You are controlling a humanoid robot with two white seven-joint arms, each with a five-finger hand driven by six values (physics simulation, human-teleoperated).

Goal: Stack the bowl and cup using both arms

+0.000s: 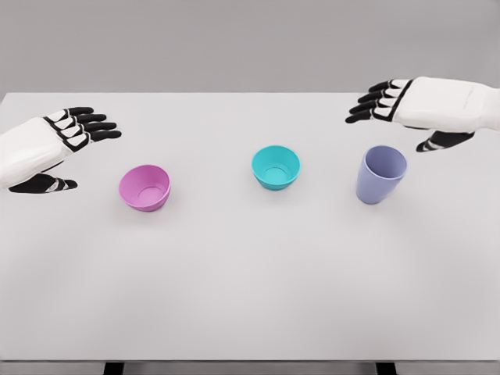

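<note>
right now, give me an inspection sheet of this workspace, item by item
surface: flat white table, bare near the front edge
job's things: pink plastic bowl at left, teal plastic bowl in the middle, lavender plastic cup at right; all upright, apart, nothing stacked
clutter: nothing seen
grippers: left hand open, beside the pink bowl; right hand open, above and behind the cup; both hold nothing
cables: nothing seen
surroundings: plain grey backdrop

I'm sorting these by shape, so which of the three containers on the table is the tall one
The lavender cup, at the right end of the row, below the right hand. The pink bowl and teal bowl are low and wide.
</note>
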